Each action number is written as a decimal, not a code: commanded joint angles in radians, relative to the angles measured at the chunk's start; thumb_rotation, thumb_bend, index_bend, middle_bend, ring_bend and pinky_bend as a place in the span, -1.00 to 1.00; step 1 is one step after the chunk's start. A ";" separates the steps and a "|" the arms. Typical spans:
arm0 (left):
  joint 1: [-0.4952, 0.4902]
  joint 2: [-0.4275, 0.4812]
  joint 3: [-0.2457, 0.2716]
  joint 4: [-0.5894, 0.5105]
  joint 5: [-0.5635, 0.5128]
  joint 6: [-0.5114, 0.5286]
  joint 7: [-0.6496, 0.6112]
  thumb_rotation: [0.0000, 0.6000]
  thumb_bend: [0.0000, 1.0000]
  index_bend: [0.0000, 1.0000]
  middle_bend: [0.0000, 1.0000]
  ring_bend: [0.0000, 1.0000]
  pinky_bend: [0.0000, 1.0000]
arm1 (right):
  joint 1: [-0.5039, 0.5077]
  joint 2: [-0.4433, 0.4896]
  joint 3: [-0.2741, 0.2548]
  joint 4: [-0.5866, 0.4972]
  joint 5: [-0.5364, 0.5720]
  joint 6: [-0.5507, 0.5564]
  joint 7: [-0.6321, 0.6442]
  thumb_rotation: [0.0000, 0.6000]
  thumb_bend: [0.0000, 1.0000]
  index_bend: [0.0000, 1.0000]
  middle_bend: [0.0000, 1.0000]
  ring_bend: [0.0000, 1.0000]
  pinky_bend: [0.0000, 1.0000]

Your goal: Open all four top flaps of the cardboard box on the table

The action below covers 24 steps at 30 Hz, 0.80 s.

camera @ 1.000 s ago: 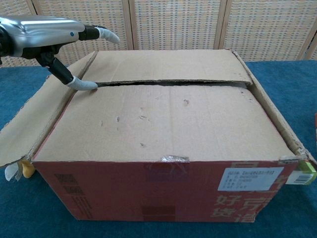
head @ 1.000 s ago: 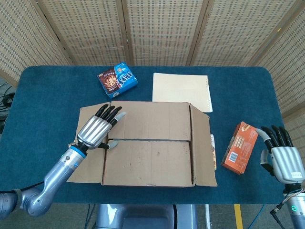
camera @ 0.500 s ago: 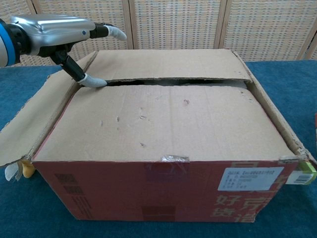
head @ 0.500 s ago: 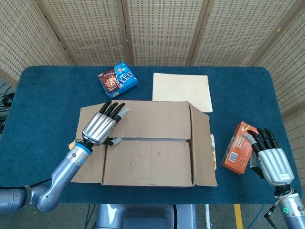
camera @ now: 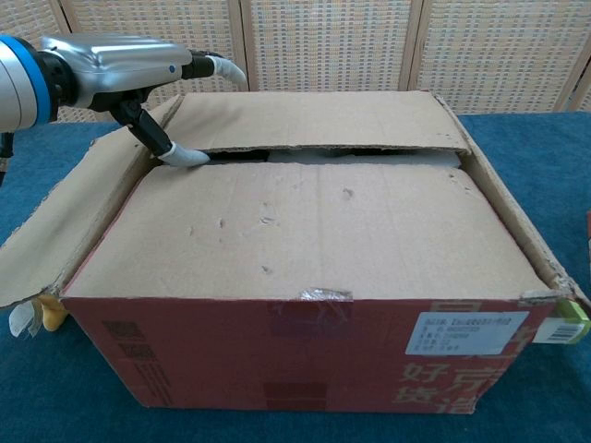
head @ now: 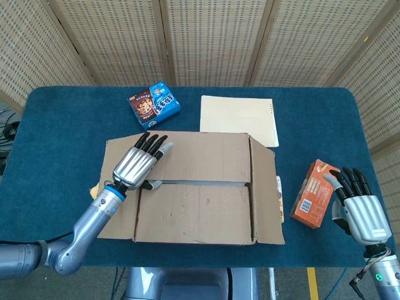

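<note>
Left hand (head: 139, 165), fingers spread, has slid its thumb into the cardboard box (camera: 314, 277) seam, starting to lift the far flap (camera: 314, 122).

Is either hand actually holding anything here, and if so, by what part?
Nothing is held. The left hand hovers over the cardboard box, thumb tip at the seam between the two closed flaps. The right hand is open beside the orange carton.

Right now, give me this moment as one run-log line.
left hand: thumb in seam of cardboard box | long flaps: closed | side flaps: out | right hand: idle beside orange carton
</note>
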 commanded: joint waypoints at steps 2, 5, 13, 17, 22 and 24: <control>-0.008 -0.006 -0.001 0.001 -0.015 0.006 0.003 0.32 -0.41 -0.94 -1.00 -1.00 -1.00 | -0.004 0.001 -0.002 -0.001 0.001 0.005 0.002 1.00 0.63 -0.72 -0.73 -1.00 -1.00; -0.008 -0.011 -0.004 0.004 -0.009 0.025 0.000 0.32 -0.38 -0.96 -1.00 -1.00 -1.00 | -0.009 0.002 -0.002 0.000 0.002 0.010 0.003 1.00 0.63 -0.72 -0.73 -1.00 -1.00; 0.011 -0.009 -0.021 0.004 0.054 0.099 -0.036 0.33 -0.36 -0.99 -1.00 -1.00 -1.00 | -0.014 0.004 -0.001 -0.002 0.001 0.019 0.003 1.00 0.64 -0.72 -0.73 -1.00 -1.00; 0.023 0.002 -0.034 0.004 0.092 0.139 -0.050 0.33 -0.36 -0.99 -1.00 -1.00 -1.00 | -0.014 0.005 -0.001 -0.003 0.001 0.017 0.004 1.00 0.64 -0.72 -0.73 -1.00 -1.00; 0.021 0.020 -0.079 0.024 0.106 0.166 -0.073 0.34 -0.37 -0.99 -1.00 -1.00 -1.00 | -0.012 0.005 0.000 -0.003 0.000 0.015 0.005 1.00 0.63 -0.72 -0.73 -1.00 -1.00; 0.012 0.026 -0.098 0.043 0.102 0.166 -0.071 0.33 -0.37 -0.99 -1.00 -1.00 -1.00 | -0.012 0.005 0.000 -0.003 0.002 0.014 0.004 1.00 0.63 -0.72 -0.73 -1.00 -1.00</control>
